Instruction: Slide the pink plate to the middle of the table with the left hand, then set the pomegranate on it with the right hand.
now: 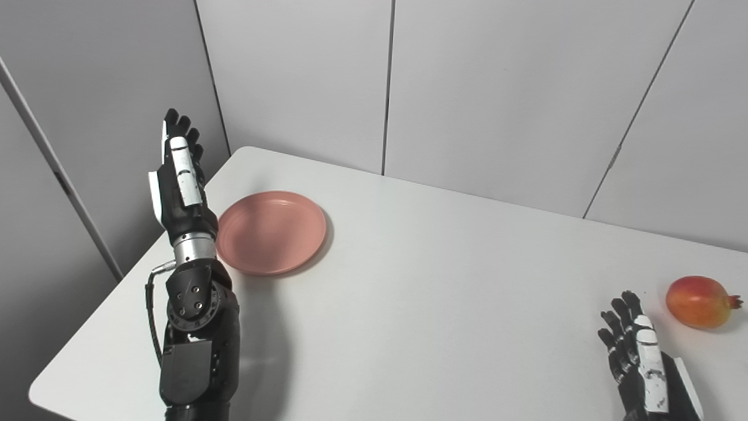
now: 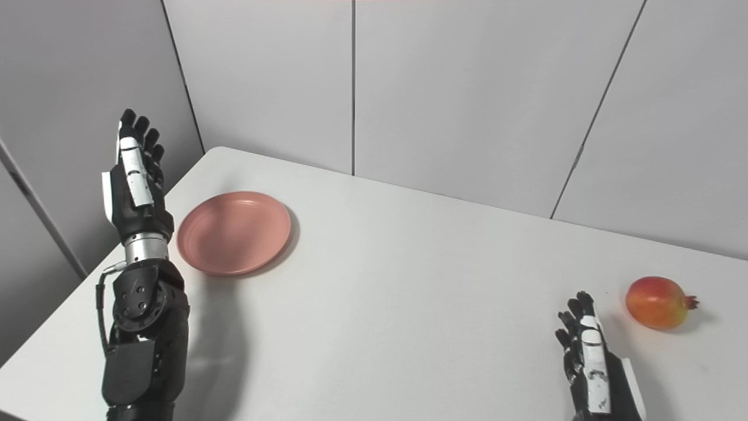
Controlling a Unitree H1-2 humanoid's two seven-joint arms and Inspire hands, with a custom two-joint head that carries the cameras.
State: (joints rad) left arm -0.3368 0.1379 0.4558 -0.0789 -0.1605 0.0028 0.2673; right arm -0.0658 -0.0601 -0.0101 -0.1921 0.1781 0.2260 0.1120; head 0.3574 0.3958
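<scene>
Currently the left hand fingers are extended, holding nothing, raised just left of the pink plate at frame left on the bench. Right hand open, near the pomegranate, lower right. Step one pending: lower, contact rim, slide centreward.

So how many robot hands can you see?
2. The left hand is raised at the table's left edge, beside the pink plate. The right hand is low at the bottom right, near the pomegranate. Both are open and hold nothing.
</scene>
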